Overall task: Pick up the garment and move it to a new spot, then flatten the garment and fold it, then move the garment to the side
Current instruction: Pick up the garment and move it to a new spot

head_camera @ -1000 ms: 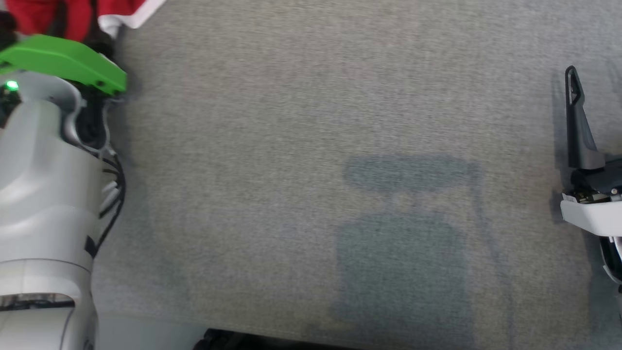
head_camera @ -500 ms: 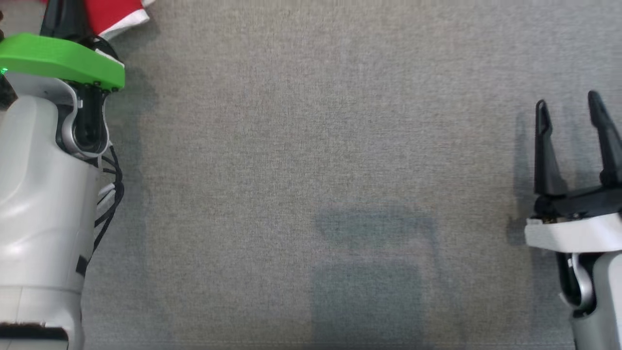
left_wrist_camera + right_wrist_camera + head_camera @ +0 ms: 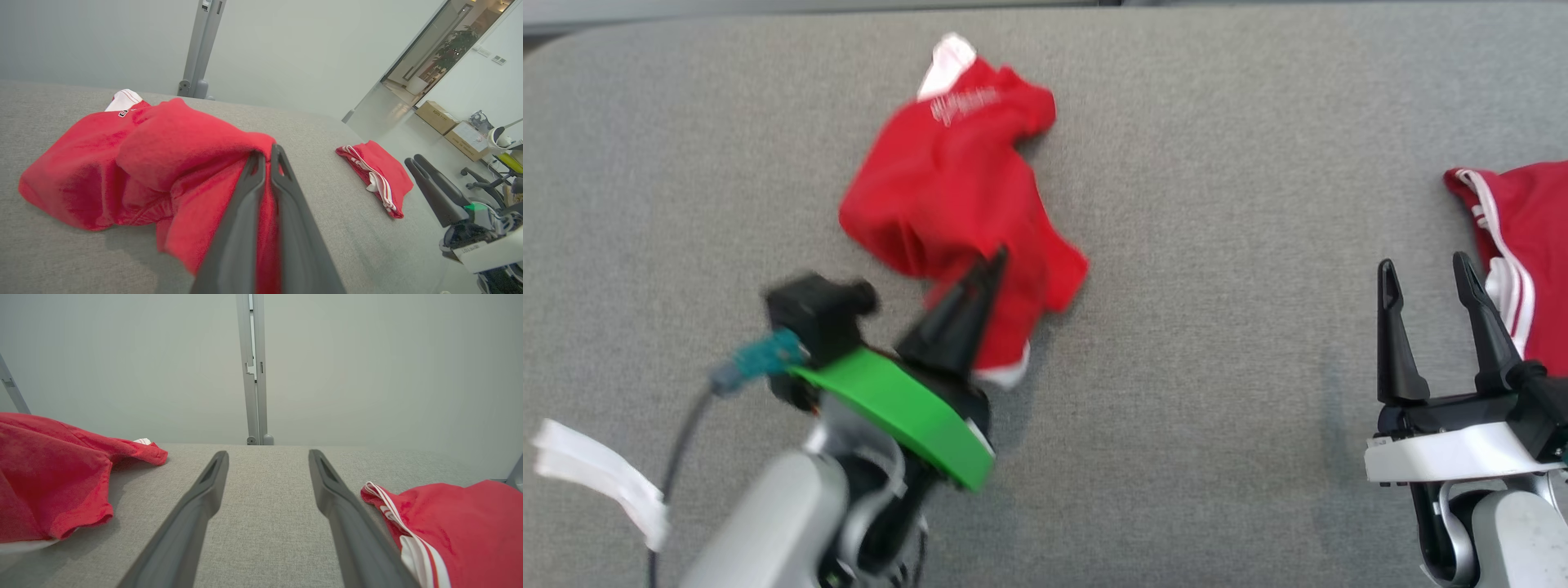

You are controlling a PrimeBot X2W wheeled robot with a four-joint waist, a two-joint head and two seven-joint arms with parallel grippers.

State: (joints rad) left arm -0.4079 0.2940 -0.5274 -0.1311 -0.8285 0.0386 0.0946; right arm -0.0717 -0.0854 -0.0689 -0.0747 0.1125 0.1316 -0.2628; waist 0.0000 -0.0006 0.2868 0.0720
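Observation:
The garment (image 3: 947, 180) is a crumpled red shirt with white trim, lying left of the middle of the grey padded table (image 3: 1217, 245). My left gripper (image 3: 995, 260) reaches up from the lower left and is shut on a fold at the garment's near right side. In the left wrist view the two fingers (image 3: 265, 153) press together with red cloth of the garment (image 3: 163, 139) pinched at their tips. My right gripper (image 3: 1423, 268) stands open at the lower right with nothing between its fingers. In its own view the right gripper (image 3: 267, 455) points across bare table, with the garment (image 3: 49, 465) off to the left.
A second red garment (image 3: 1527, 237) with white stripes lies folded at the table's right edge, just right of my right gripper, and shows as well (image 3: 380, 171) (image 3: 457, 514). A white tag (image 3: 596, 482) hangs on my left arm's cable. The table's far edge runs along the top.
The head camera has swung, so the whole picture shifted and the garment now sits mid-view. My left gripper has shut on the garment. The right gripper stays open.

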